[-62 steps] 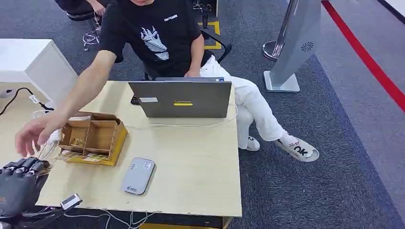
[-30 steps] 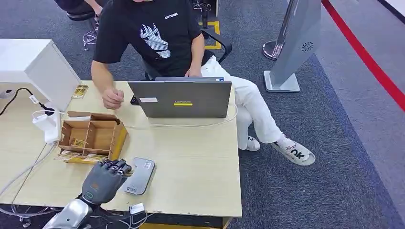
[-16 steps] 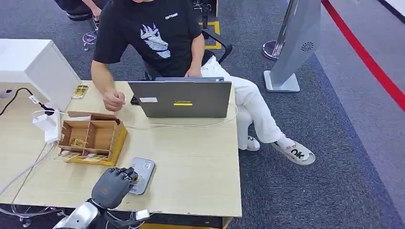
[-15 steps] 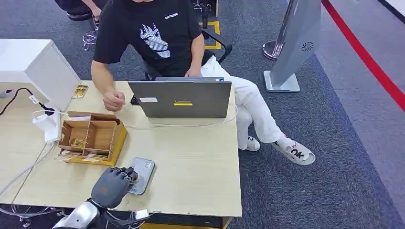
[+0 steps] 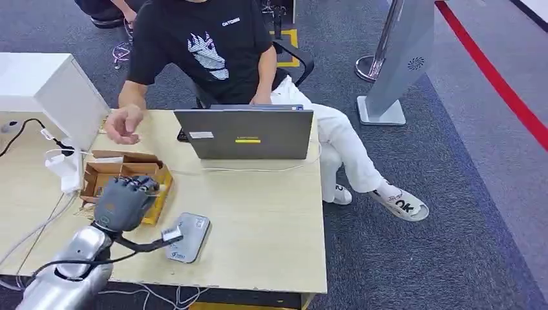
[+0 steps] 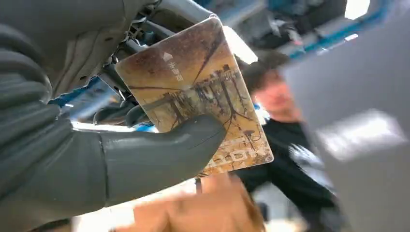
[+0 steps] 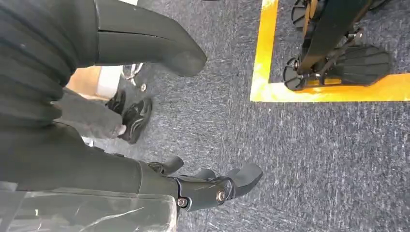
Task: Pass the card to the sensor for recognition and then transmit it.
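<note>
My left hand (image 5: 123, 201) is raised over the near end of the cardboard box (image 5: 129, 169), palm away from the head camera. In the left wrist view it pinches a brown picture card (image 6: 203, 92) between the thumb (image 6: 159, 154) and the fingers behind it. The grey card sensor (image 5: 188, 237) lies flat on the table to the right of this hand, apart from it. A seated person's hand (image 5: 123, 124) hovers just beyond the box. My right hand (image 7: 121, 159) hangs over the carpet with fingers apart, holding nothing.
A grey laptop (image 5: 244, 134) stands open at the table's back edge, with a white cable running in front of it. A white adapter (image 5: 64, 169) and cables lie left of the box. A white cabinet (image 5: 45, 90) stands at the far left.
My left hand has lifted off the sensor with the card and swung left and away over the cardboard box. The person's hand has moved left from beside the laptop.
</note>
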